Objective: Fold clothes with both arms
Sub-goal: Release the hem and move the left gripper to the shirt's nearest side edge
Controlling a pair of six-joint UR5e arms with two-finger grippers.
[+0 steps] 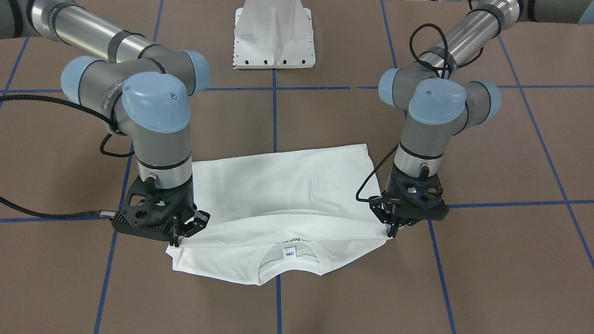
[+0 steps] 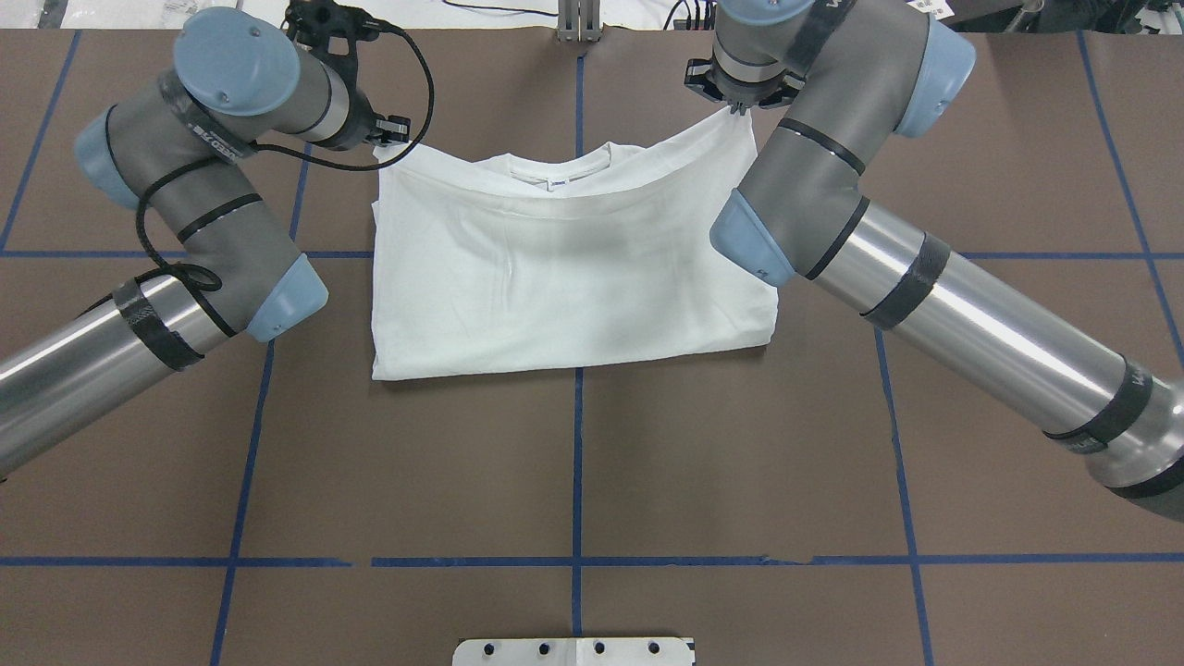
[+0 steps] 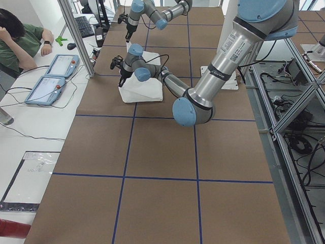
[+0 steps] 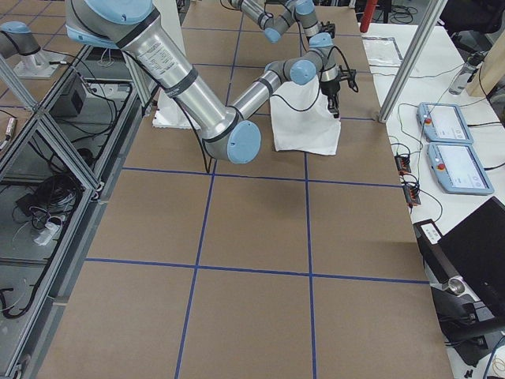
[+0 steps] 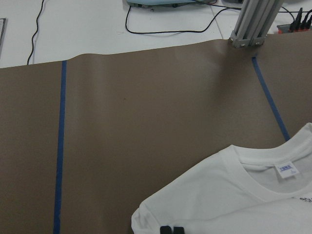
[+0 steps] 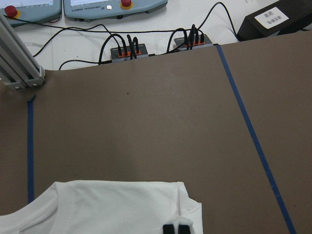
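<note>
The white shirt [image 1: 287, 195] lies on the brown table, folded over itself, with its ribbed collar [image 1: 288, 262] and small label on the operators' side. A line of black print [image 1: 294, 240] shows just above the collar. My left gripper [image 1: 391, 230] is shut on the upper layer's corner, on the right of the front-facing view. My right gripper [image 1: 178, 239] is shut on the opposite corner. Both hold that edge well above the lower layer. In the overhead view the shirt [image 2: 555, 277] spans between the left gripper [image 2: 384, 139] and the right gripper [image 2: 740, 106]. Shut fingertips show in both wrist views.
The white metal pedestal base [image 1: 274, 35] stands behind the shirt, at the robot's side. Blue tape lines cross the table. An aluminium post [image 5: 251, 24], cables and teach pendants [image 4: 450, 142] lie past the far edge. An operator [image 3: 20, 46] sits there.
</note>
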